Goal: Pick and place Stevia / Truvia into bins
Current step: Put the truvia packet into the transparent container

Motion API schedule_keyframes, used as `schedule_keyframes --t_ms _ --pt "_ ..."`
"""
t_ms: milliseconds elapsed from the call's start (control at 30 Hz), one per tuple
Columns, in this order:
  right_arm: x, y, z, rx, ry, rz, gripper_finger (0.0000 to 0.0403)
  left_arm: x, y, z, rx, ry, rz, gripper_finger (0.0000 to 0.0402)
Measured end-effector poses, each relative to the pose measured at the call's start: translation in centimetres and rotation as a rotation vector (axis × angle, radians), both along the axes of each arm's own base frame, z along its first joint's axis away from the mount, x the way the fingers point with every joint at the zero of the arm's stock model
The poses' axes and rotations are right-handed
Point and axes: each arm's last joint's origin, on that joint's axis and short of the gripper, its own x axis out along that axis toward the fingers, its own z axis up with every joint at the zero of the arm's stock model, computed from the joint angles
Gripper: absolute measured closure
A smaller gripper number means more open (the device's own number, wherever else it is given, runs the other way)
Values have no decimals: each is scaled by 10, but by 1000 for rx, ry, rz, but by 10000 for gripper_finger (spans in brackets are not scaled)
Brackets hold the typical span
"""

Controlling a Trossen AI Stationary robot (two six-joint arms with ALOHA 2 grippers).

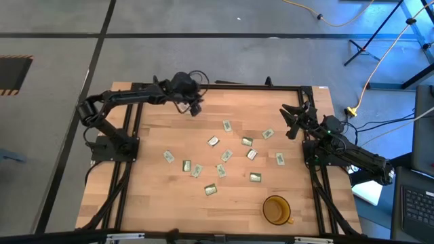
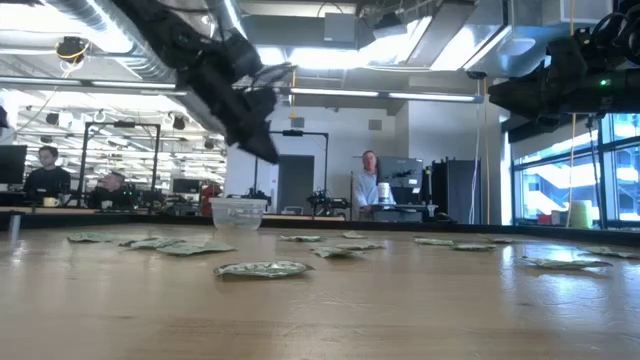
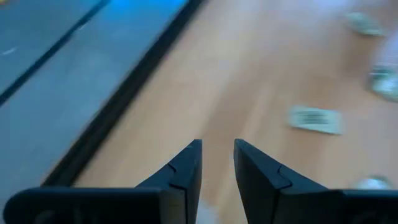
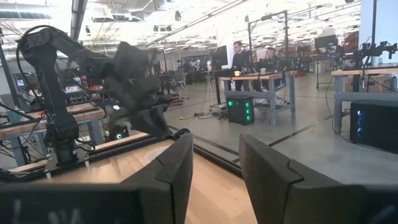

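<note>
Left claw: hanging above the far left part of the pale wooden worktop, its dark fingers standing slightly apart with a narrow gap and nothing between them.

Small round clear plastic cup: showing in the low view at the far edge of the worktop, just below the left claw; hidden under that arm in the high view.

Green-and-white flat paper sachets: lying scattered flat over the middle of the worktop, all outside the cup.

Amber round cup with handle: standing at the near right of the worktop, apart from the sachets.

Right claw: waiting over the far right edge of the worktop, fingers spread, gripping nothing.
</note>
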Motion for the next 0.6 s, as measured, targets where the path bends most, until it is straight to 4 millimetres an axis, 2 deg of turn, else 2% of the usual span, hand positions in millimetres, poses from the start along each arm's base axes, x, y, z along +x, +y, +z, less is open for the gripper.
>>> schedule_keyframes --t_ms 267,467,600 --pt "0 0 0 1 -1 0 269 34 -54 -15 -91 29 -256 313" --pt "0 0 0 2 -1 1 269 54 -90 -38 -92 113 -389 313" --pt "0 0 0 2 -2 1 269 63 -109 -61 -49 209 -440 313"
